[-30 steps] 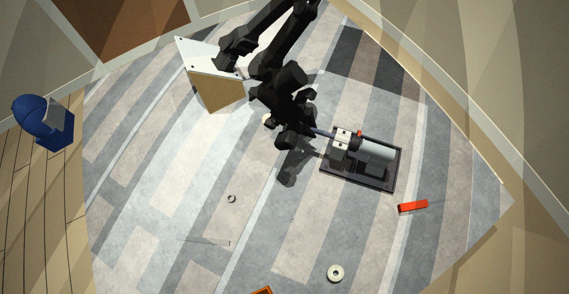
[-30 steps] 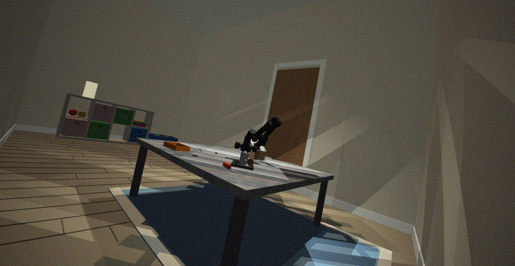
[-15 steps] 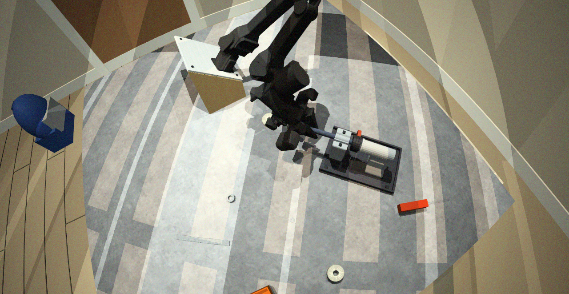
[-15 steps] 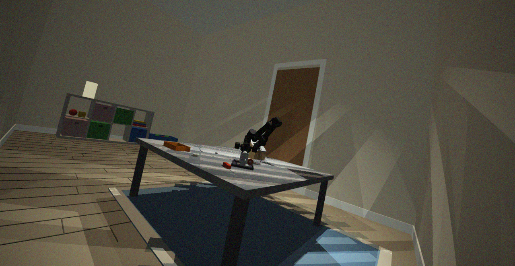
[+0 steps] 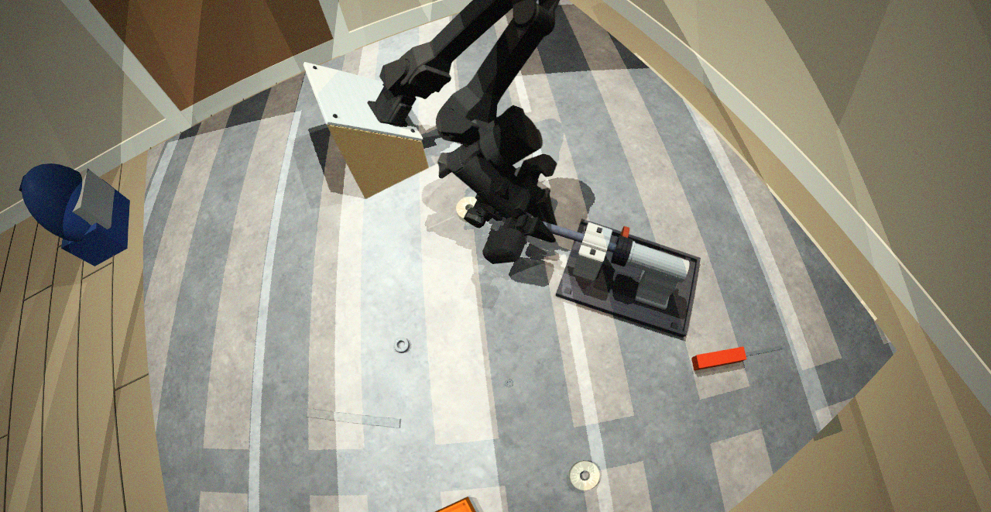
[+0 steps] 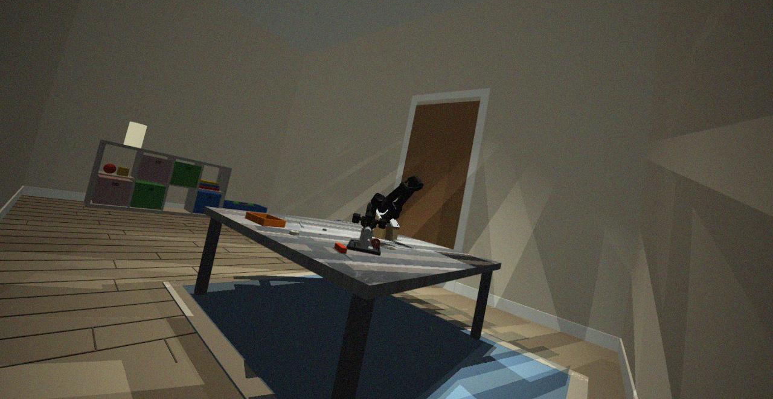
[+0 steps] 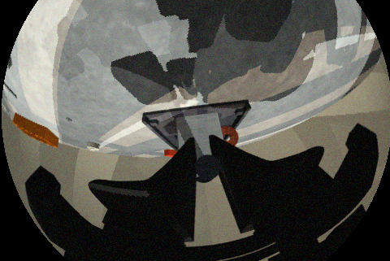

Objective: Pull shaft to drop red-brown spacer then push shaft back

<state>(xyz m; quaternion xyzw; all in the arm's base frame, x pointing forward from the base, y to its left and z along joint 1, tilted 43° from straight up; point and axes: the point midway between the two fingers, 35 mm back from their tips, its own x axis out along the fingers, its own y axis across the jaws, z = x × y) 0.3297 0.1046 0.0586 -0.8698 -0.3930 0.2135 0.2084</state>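
Observation:
My gripper is shut on the free end of the blue-grey shaft. The shaft runs level through a pale slotted block towards a grey cylindrical housing. Dark rings sit around the shaft line against the housing's near end. The red-brown spacer is off the shaft, low beside the dark base plate, and stands on its edge. Whether it touches the plate, and how deep the shaft sits in the housing, I cannot tell.
A white-topped box stands close behind the arm. A red-orange screwdriver lies right of the plate. A pale disc, a small grey ring and a thin strip lie farther out, with an orange tray at the edge.

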